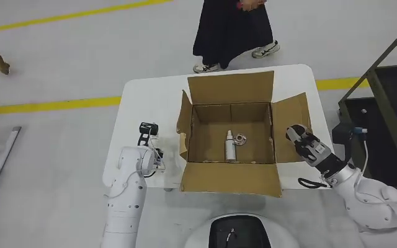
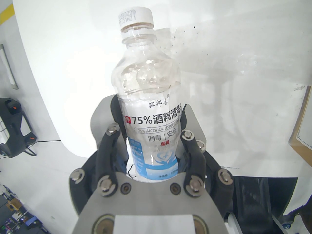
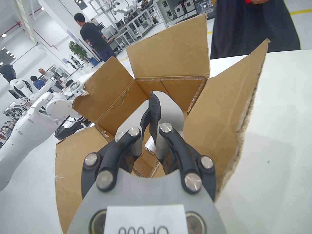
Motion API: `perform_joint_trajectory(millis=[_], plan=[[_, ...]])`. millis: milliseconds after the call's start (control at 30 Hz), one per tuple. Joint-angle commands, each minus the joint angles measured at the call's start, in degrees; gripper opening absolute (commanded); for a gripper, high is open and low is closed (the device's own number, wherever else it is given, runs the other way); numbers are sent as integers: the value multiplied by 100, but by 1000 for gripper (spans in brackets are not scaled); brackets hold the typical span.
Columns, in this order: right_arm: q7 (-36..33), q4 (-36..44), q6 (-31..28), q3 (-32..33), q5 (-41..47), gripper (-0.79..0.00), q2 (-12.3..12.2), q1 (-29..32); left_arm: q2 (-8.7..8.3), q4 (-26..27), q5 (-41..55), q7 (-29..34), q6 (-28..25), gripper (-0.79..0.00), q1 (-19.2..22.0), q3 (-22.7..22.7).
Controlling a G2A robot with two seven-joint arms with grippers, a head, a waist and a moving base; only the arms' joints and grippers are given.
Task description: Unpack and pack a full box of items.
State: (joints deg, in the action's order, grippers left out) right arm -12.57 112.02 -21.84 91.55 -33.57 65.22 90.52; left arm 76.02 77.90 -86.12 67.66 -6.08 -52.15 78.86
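Slippage is the main worry at the left of the top view. The left gripper [image 2: 149, 122] is closed round the lower part of a clear bottle [image 2: 146, 81]. The long capped end sticks out past the fingers over the white table [image 2: 231, 49], just beside the box [image 1: 229, 178]. The plastic wall looks thin and there is liquid inside, so a quick swing could probably twist the bottle in that low hold or squeeze it out. I cannot tell whether the bottle touches the table.

Next along, the box's left flap [image 1: 184, 118] stands ragged between the bottle and the opening. A low path over it could snag the cap or drag the box sideways.

In the middle of the frame, a small bottle [image 1: 230, 146] lies on the box floor with a round piece [image 1: 240, 139] just beside it. Anything set down there could land on them or knock them about.

At the right, the right gripper [image 3: 153, 105] hovers by the box's right flap [image 1: 291, 115], its fingers pressed together on nothing. That flap leans outward near it and could be clipped if the arm goes in low.
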Motion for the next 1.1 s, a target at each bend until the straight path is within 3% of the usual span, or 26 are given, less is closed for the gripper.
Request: perform_joint_trajectory(millis=[0,200,533,700,800,1067], plan=[[-4,0,-3,3,1,-785,0,0,-1,-2,9,12,23,0,14,-7],[-17,20,-9,5,5,-785,-1,-9,-18,240,-23,27,18,0,2,16],[-378,385,-6,-219,-2,-785,-5,-298,-89,1427,324,371,35,0,-296,454],[-968,328,567,-785,-518,-785,19,-784,-93,1461,307,369,37,0,-299,470],[-1035,33,1226,-1165,-1063,-785,63,-1133,-93,1461,307,369,37,0,-299,470],[-1027,-7,1260,-1219,-1122,-785,69,-1165,-93,1461,307,369,37,0,-299,470]])
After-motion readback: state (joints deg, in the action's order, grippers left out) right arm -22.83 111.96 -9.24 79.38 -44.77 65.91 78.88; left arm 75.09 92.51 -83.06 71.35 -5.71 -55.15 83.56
